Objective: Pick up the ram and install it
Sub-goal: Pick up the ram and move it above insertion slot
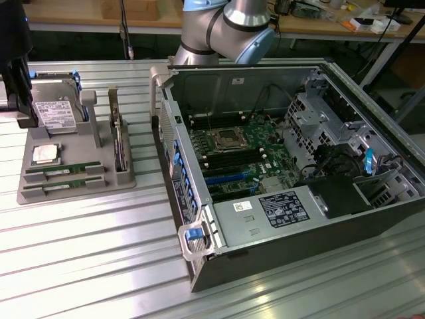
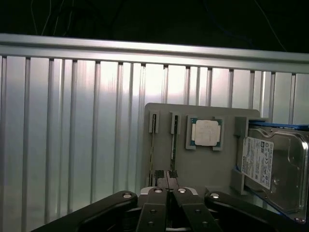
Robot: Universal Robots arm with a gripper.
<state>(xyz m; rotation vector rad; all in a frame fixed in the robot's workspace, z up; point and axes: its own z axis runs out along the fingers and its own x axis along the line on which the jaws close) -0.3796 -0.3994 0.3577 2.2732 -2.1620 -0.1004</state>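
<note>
The bench [image 1: 86, 259] is silvery metal, ribbed in long parallel stripes. On it a plain grey tray [image 1: 74, 194] carries the green ram [image 1: 64, 172] with pale label patches, a silver processor [image 1: 45, 154] edged in green, and a silver hard drive [image 1: 56, 113] with a white label (printed in fine dark text). The computer case [image 1: 299, 252] is dark grey with blue clips [image 1: 192, 233] and a green motherboard [image 1: 239, 156], the arm [image 1: 226, 26] is grey with pale blue caps, and the gripper [image 2: 166, 176] is black.
</note>
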